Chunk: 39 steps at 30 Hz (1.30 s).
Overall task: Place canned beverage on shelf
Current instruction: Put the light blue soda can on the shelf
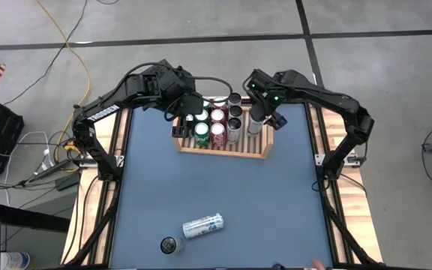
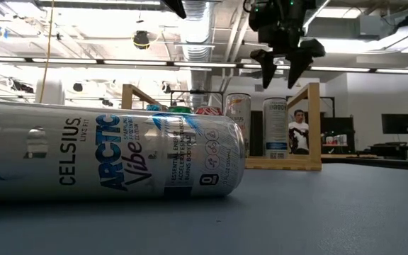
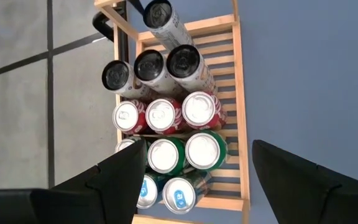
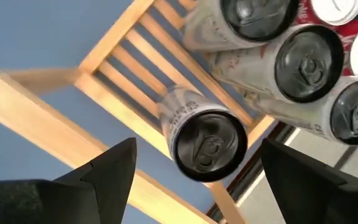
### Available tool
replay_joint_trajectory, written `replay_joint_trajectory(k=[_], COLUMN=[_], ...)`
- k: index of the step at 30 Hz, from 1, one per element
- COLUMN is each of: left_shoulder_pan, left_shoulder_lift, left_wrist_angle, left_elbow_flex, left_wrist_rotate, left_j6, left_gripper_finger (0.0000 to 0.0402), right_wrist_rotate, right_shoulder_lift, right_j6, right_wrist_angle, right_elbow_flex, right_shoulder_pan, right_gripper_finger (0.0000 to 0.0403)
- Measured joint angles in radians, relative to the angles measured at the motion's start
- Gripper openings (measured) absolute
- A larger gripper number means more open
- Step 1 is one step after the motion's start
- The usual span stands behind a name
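Arms: 2, black, jointed, white lettering on the left one.
Cables: black loops near each wrist.
Light: green, just behind right gripper [image 1: 255, 120].

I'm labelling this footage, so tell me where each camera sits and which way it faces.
High: overhead, straight down on the shelf, both arms showing.
Low: table height, past the lying Celsius can, right end effector above.
Left wrist: down onto the shelved cans.
Right wrist: down on a black-topped can.
All share the shelf.

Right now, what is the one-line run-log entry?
right gripper: open above silver can in shelf | left gripper: open over shelf | Celsius can: lying on table
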Motion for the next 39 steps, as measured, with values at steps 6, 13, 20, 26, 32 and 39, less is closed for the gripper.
replay_joint_trajectory(k=[6,13,20,26,32,39], left_shoulder_pan=[0.0,0.0,0.0,0.0,0.0,0.0], left_shoulder_lift=[0.0,0.0,0.0,0.0,0.0,0.0], left_wrist_angle=[-0.001,0.0,0.0,-0.001,-0.008,-0.009], left_elbow_flex=[0.0,0.0,0.0,0.0,0.0,0.0], left_wrist_rotate=[0.0,0.0,0.0,0.0,0.0,0.0], left_j6=[0.007,0.007,0.007,0.007,0.006,0.006], left_gripper_finger=[0.0279,0.0279,0.0279,0.0279,0.0279,0.0279], right_wrist_rotate=[0.041,0.041,0.04,0.04,0.036,0.042], right_shoulder_lift=[0.0,0.0,0.014,0.02,0.021,0.019], right_j6=[-0.114,-0.16,-0.242,-0.242,-0.241,-0.149], right_wrist_angle=[0.044,0.164,0.179,0.202,0.164,0.166], right_elbow_flex=[-0.052,-0.111,-0.133,-0.135,-0.135,-0.135], right_shoulder_pan=[-0.017,-0.036,-0.032,-0.027,-0.032,-0.015], right_gripper_finger=[0.0329,0.0329,0.0329,0.0324,0.0278,0.0217])
